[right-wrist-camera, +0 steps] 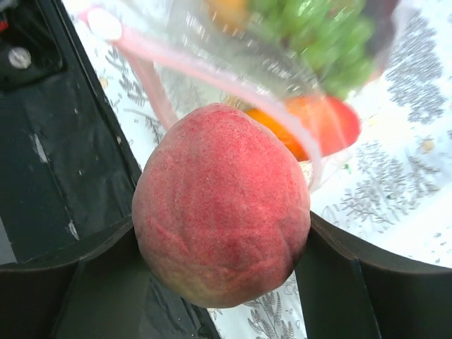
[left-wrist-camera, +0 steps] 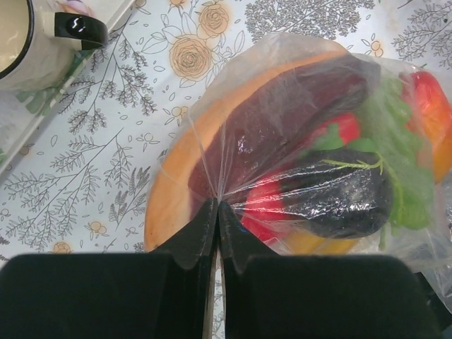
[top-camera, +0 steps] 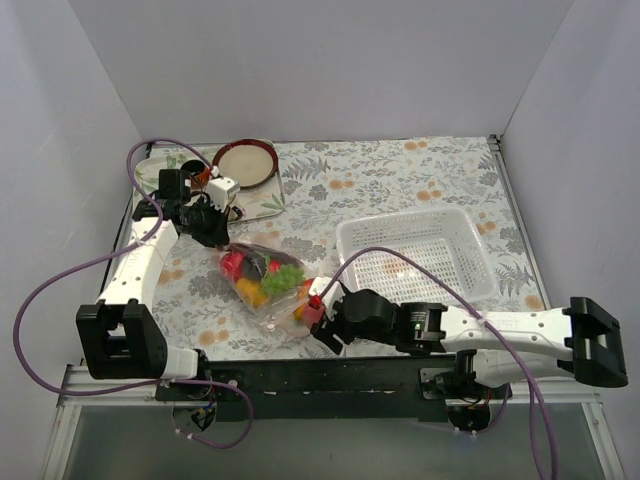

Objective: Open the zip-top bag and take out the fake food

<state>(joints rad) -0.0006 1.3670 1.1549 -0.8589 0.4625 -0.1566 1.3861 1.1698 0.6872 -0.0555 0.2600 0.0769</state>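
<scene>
Floral-print surface [top-camera: 400, 190]. Left fingers [left-wrist-camera: 189, 246] pinch the clear crinkly zip-top bag [top-camera: 262, 285] at its 10 o'clock end; right fingers [right-wrist-camera: 353, 282] clamp a red plastic peach [right-wrist-camera: 219, 191] at 4 o'clock.

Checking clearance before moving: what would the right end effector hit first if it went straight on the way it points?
Likely the zip-top bag, its pink-zipped mouth just beyond the peach the right end effector holds; depth unclear.
</scene>
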